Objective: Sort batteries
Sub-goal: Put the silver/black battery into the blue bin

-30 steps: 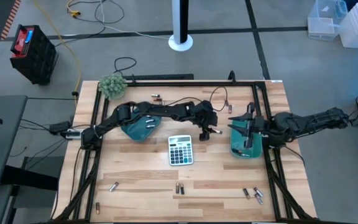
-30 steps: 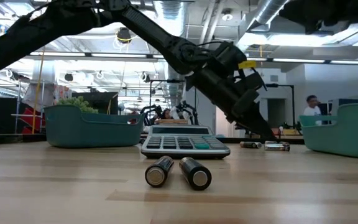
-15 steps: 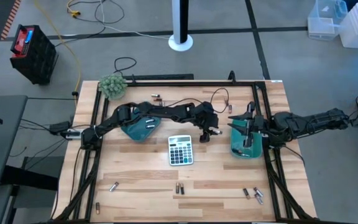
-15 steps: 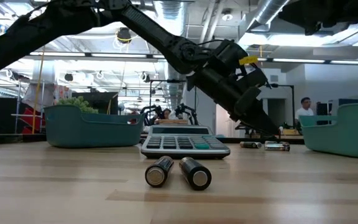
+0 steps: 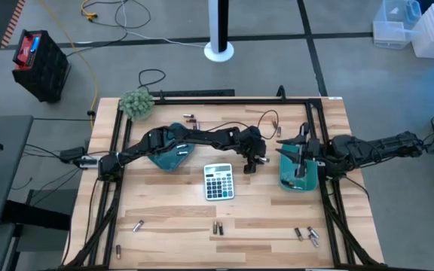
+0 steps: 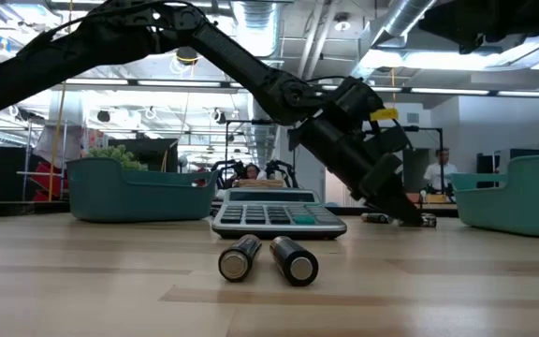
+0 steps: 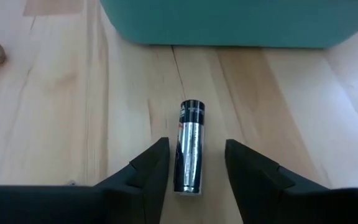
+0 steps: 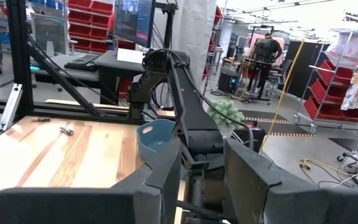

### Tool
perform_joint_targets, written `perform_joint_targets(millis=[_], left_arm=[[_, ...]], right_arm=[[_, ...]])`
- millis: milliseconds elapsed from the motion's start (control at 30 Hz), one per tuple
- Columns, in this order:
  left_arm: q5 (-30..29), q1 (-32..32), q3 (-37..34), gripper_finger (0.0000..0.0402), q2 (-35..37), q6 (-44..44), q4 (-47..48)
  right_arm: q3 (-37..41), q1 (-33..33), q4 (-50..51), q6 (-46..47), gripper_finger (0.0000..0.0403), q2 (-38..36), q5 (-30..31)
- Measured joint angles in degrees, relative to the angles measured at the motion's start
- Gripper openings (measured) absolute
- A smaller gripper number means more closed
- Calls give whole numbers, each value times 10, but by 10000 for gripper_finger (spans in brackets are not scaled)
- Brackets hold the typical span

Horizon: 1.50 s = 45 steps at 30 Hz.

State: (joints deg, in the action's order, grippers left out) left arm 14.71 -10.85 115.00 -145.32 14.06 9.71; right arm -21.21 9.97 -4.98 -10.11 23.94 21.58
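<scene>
From above, the left gripper point(image 5: 252, 162) reaches across the table to a spot between the grey calculator point(image 5: 218, 181) and the right teal tray point(image 5: 295, 170), low over the wood, while the right gripper point(image 5: 301, 161) hangs over that right tray; the left teal tray point(image 5: 170, 153) lies under the left arm. Loose batteries lie along the near edge: 2 below the calculator point(image 5: 218, 227), a cluster near the right corner point(image 5: 308, 235), 2 to the left point(image 5: 138, 225), and more at the far side point(image 5: 190, 118). At table height, 2 batteries point(image 6: 268, 258) lie side by side in front of the calculator point(image 6: 279, 215), and the left gripper point(image 6: 408, 213) slants down to the tabletop behind it. The left wrist camera shows the fingers point(image 7: 146, 173) spread apart on either side of a silver-and-black battery point(image 7: 189, 146) lying on the wood, not yet clamped, with the teal tray wall point(image 7: 229, 22) just beyond. The right wrist camera shows its fingers point(image 8: 166, 177) parted, holding nothing.
</scene>
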Motion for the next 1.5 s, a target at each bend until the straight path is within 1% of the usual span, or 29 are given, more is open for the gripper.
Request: perform_joint_targets(millis=[100,300,800,1000,1133,1367,1500], left_arm=[[-15,2,0,122,0,8,7],[-21,4,1,44,1,12,29],[-21,11,0,43,8,23,36],[12,12,-2,43,23,21,34],[14,12,-2,43,42,22,30],[12,15,-2,43,90,34,40],[-3,14,-2,43,112,34,62]], right_arm=[[0,-4,0,0,139,0,0],[0,-16,1,0,139,0,0],[0,-19,-12,7,139,0,0],[0,-17,-42,0,139,-1,0],[0,-12,-64,-14,139,-1,0],[0,-10,-68,-24,139,-7,0],[0,-10,-67,-24,139,-14,0]])
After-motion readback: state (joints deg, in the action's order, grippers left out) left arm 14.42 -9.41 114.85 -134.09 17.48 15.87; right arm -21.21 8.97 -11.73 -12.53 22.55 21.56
